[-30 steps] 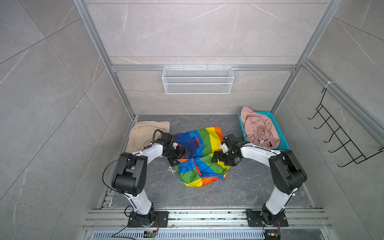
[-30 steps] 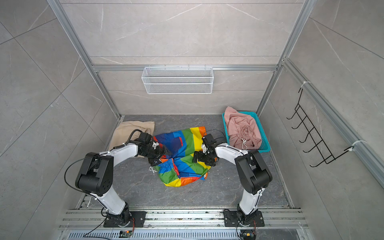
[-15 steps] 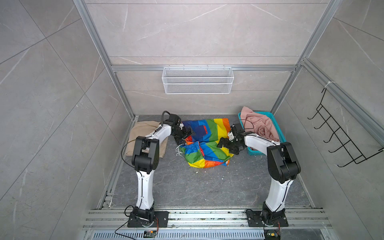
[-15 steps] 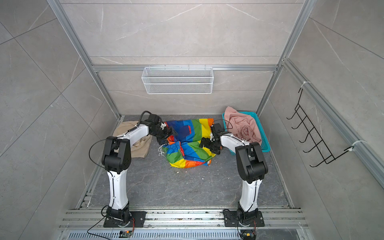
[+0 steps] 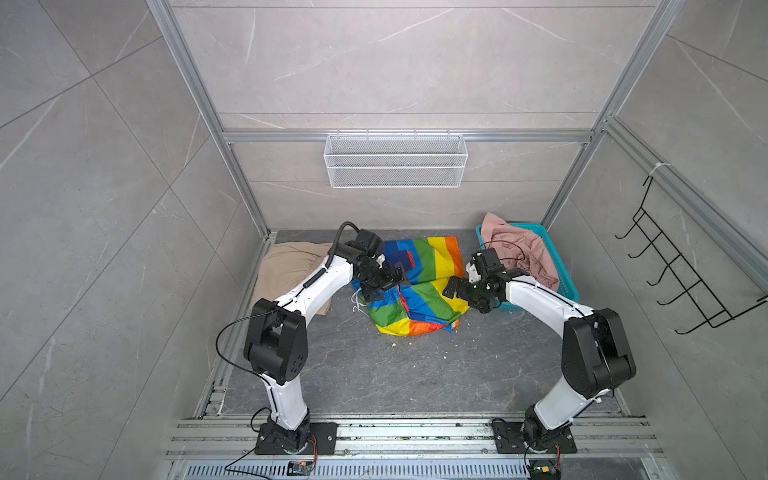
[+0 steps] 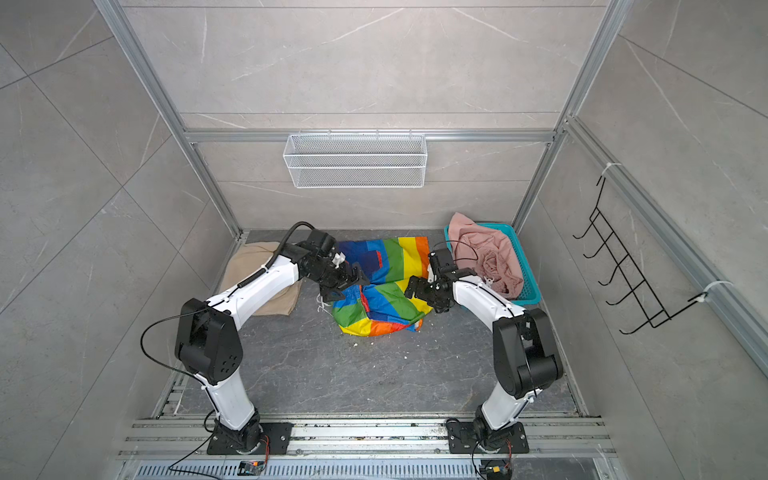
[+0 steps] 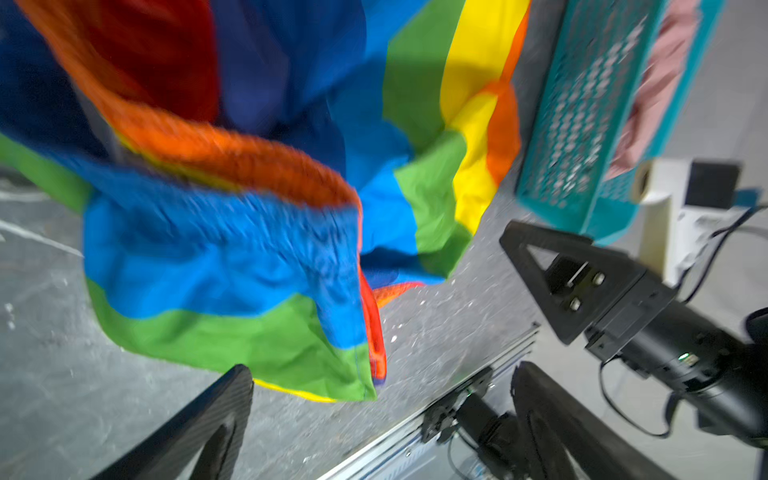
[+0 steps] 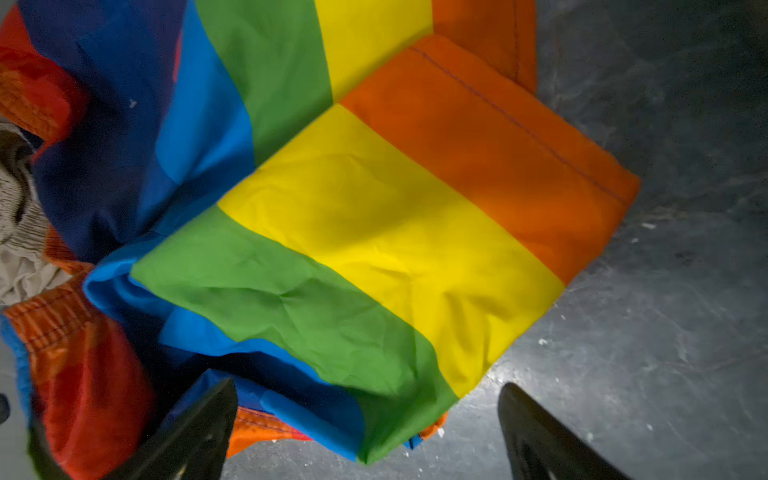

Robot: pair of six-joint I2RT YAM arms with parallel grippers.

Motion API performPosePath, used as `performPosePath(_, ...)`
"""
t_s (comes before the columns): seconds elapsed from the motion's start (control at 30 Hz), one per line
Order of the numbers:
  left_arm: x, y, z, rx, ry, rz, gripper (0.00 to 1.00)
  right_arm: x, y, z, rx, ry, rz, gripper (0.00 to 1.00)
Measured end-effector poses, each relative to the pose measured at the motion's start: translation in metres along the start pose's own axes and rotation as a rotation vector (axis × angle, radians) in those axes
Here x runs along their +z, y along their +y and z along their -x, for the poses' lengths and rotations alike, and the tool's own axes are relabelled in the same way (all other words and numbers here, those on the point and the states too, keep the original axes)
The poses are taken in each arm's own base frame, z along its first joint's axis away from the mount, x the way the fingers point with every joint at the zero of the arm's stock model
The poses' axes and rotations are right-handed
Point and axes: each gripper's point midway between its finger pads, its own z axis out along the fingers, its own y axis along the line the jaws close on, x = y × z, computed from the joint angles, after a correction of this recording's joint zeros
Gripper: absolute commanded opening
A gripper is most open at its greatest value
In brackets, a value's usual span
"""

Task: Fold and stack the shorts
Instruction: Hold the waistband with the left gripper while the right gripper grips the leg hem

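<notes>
Over opposite edges of the rainbow shorts point(image 5: 419, 291) hover left claw point(image 5: 386, 284) and right claw point(image 5: 467, 297) (both spread, empty), open floor point(image 5: 374, 374) nearer.

Robotics lab test cell: grey tile panels point(image 5: 374, 62) in aluminium frame point(image 5: 395, 136), wire shelf point(image 5: 395, 170), hook rack point(image 5: 681, 258), floor rail point(image 5: 395, 434).

The rainbow shorts point(image 5: 432, 266) show broad stripes: orange, yellow, green, blue, navy, red. The beige shorts point(image 5: 286, 266) and pink shorts point(image 5: 523, 253) are plain, the basket point(image 5: 565, 278) teal, the tabletop point(image 5: 374, 374) veined dark grey.
</notes>
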Motion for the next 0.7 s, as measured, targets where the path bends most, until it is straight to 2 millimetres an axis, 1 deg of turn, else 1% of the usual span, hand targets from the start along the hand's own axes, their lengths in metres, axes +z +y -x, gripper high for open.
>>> performPosePath(0.07,0.006,0.005,-0.003,-0.007,0.016,0.043,0.99,0.003,-0.005,-0.006,0.005,0.015,-0.012,0.99)
performPosePath(0.13,0.014,0.016,0.002,-0.024,0.017,0.094,0.99,0.005,-0.008,-0.01,0.008,0.025,-0.019,0.99)
performPosePath(0.2,0.022,0.029,0.011,-0.04,0.012,0.154,0.98,0.006,-0.01,-0.013,0.008,0.028,-0.024,0.99)
performPosePath(0.3,0.035,0.041,0.024,-0.051,0.009,0.215,0.92,0.003,-0.01,-0.013,0.0,0.024,-0.022,0.99)
performPosePath(0.4,0.045,0.043,0.034,-0.057,0.007,0.229,0.83,-0.002,-0.01,-0.014,-0.007,0.013,-0.016,0.99)
performPosePath(0.43,0.047,0.042,0.036,-0.056,0.007,0.228,0.76,-0.003,-0.011,-0.016,-0.007,0.012,-0.018,0.99)
performPosePath(0.5,0.051,0.039,0.04,-0.045,0.006,0.228,0.56,-0.003,-0.013,-0.019,-0.006,0.015,-0.02,0.99)
performPosePath(0.57,0.053,0.033,0.043,-0.026,0.006,0.225,0.26,-0.001,-0.017,-0.025,-0.003,0.026,-0.027,0.99)
performPosePath(0.63,0.052,0.031,0.045,-0.009,0.006,0.233,0.0,0.001,-0.021,-0.03,0.001,0.037,-0.037,0.99)
performPosePath(0.7,0.047,0.031,0.046,0.017,0.008,0.255,0.0,0.003,-0.024,-0.035,0.003,0.046,-0.041,0.99)
